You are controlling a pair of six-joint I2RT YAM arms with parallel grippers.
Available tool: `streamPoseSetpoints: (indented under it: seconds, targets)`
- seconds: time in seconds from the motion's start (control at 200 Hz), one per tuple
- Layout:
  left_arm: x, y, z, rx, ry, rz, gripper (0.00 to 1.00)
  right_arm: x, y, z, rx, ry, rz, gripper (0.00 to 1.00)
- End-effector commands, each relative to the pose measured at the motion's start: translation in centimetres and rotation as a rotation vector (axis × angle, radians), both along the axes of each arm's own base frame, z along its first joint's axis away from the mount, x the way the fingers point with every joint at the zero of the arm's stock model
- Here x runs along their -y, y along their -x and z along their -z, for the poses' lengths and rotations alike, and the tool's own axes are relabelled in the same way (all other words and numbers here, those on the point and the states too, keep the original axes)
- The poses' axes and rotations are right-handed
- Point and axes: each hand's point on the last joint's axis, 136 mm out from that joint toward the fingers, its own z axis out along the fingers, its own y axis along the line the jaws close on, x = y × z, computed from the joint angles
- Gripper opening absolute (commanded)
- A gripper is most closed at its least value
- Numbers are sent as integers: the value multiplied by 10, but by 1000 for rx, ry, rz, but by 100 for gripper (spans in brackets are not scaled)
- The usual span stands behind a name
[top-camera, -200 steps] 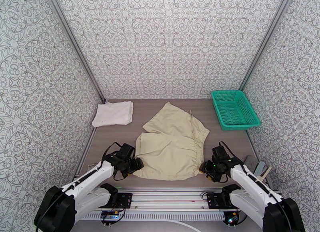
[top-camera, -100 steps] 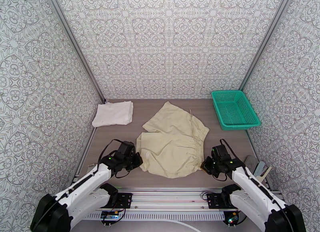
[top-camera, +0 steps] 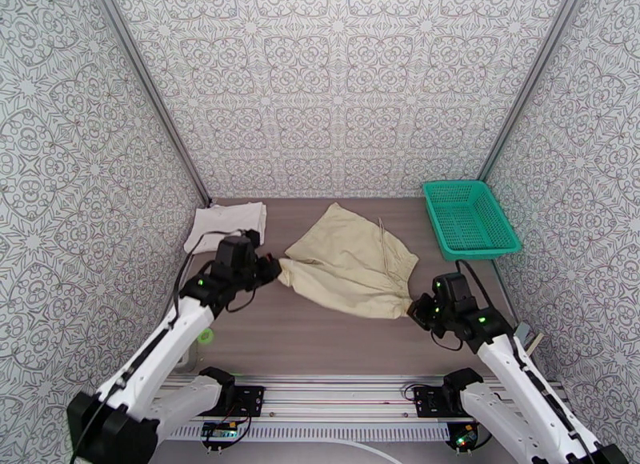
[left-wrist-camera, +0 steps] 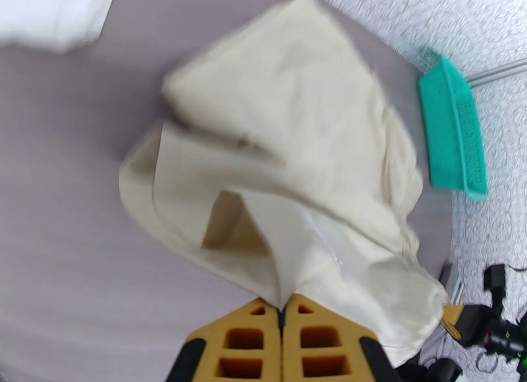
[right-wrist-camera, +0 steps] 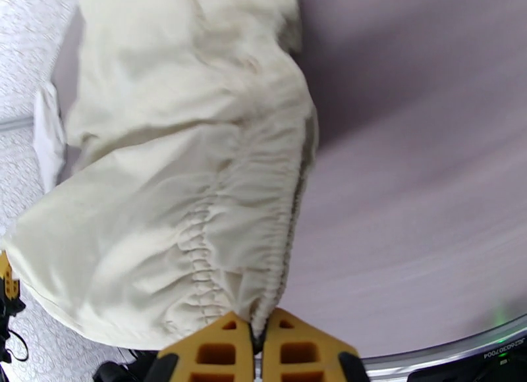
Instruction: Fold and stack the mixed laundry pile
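Found the beige shorts doubled over mid-table, with the waistband gathered at the right. Noted the white T-shirt folded at far left. Compared with a second earlier, saw the near half lifted and carried farther in. Saw left jaws clamped on the shorts' left corner and right jaws pinching the waistband end.

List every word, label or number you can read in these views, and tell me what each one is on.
"NS2600307004": printed upside down on a dark part at the bottom right corner of the right wrist view. It is small, so the digits are my best reading.
No other text: none can be read on the shorts, the white T-shirt, the green basket or the patterned walls.
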Motion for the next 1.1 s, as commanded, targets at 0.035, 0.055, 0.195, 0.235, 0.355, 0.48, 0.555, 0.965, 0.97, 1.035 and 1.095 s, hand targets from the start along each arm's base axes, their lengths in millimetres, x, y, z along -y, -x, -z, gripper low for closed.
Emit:
streamPoseSetpoints:
  seconds: [0.035,0.055,0.195,0.235,0.355,0.48,0.555,0.965,0.97,1.035,1.095]
  targets:
    - [8,-53,-59,191,-19,45,0,23,-30,-33,81,83,85,0]
    - [9,-60,-65,206,-20,45,0,24,-34,-38,92,82,89,0]
    - [15,-107,-91,284,-27,45,0,26,-69,-59,131,81,92,0]
    - [22,-117,-94,291,-11,71,0,27,-79,-64,142,84,92,0]
    - [27,-152,-92,308,-15,70,0,34,-109,-69,153,94,96,0]
    - [27,-186,-77,289,-4,58,0,43,-139,-66,155,68,116,0]
    - [28,-206,-61,264,-1,52,0,45,-155,-58,142,47,114,0]
    - [55,-296,44,162,49,35,0,53,-224,20,22,-19,126,6]
    - [55,-298,45,162,51,34,0,53,-225,21,20,-18,125,6]
    - [60,-310,59,170,77,30,8,55,-238,32,18,-7,114,14]
    - [61,-319,69,175,101,21,24,57,-249,42,12,4,98,26]
